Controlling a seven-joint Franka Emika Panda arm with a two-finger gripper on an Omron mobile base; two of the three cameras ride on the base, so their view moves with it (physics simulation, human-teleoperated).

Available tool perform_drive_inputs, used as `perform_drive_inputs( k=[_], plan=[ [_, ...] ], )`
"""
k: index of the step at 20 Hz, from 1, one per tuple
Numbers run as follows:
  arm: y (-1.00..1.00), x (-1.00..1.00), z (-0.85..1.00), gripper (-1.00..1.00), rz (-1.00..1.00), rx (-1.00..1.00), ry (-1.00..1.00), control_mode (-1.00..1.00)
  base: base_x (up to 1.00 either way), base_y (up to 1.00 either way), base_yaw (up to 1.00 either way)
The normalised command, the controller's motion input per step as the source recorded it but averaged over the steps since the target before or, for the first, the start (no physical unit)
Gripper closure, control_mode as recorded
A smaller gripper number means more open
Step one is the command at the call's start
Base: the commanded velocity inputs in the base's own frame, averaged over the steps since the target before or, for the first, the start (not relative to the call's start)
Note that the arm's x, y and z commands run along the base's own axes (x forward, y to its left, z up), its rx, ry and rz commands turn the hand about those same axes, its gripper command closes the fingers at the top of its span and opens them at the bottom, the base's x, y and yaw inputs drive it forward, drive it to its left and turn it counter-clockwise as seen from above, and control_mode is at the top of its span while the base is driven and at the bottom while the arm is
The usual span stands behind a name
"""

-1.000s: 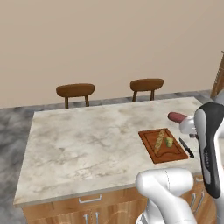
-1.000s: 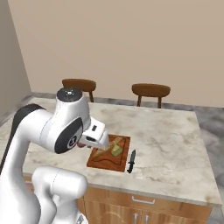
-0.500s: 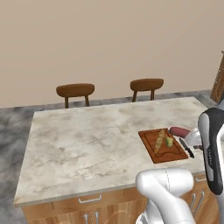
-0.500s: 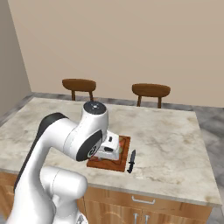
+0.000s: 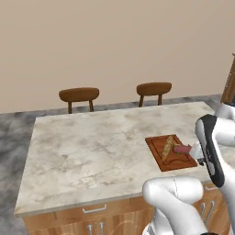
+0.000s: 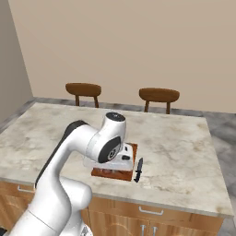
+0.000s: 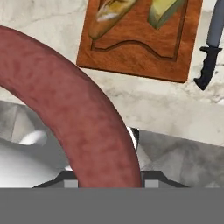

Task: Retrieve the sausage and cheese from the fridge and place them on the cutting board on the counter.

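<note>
My gripper is shut on the sausage, a reddish-brown link that crosses the hand view close up and hides the fingertips. The sausage hangs over the right part of the reddish wooden cutting board, which lies on the marbled counter. Whether it touches the board I cannot tell. In the hand view the pale yellow wedge of cheese lies on the board. In the right base view my arm covers most of the board. The fridge is out of view.
A tan, bread-like piece lies beside the cheese on the board. A black-handled knife rests on the counter just right of the board. Two wooden chairs stand behind the counter's far edge.
The arm has swung down and nearer, carrying the sausage from behind the board's right end to over the board. The grip has stayed the same.
</note>
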Motion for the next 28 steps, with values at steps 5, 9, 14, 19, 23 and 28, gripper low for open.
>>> perform_drive_inputs(
  k=[5, 9, 14, 19, 23, 28],
  plan=[
    [-0.24, 0.24, -0.56, 1.0, 0.14, 0.0, 0.11, -1.0, 0.0, 0.0, 0.0],
    [-0.18, 0.45, -0.44, 1.0, 0.08, 0.01, 0.06, -1.0, 0.0, 0.0, 0.0],
    [-0.16, 0.42, -0.39, 1.0, 0.04, 0.01, 0.02, -1.0, 0.0, 0.0, 0.0],
    [-0.12, 0.41, -0.43, 1.0, 0.03, -0.03, 0.01, -1.0, 0.0, 0.0, 0.0],
    [-0.1, 0.43, -0.25, 1.0, 0.01, 0.0, 0.01, -1.0, 0.0, 0.0, 0.0],
    [-0.14, 0.29, -0.27, 1.0, 0.04, 0.0, 0.01, -1.0, 0.0, 0.0, 0.0]
  ],
)
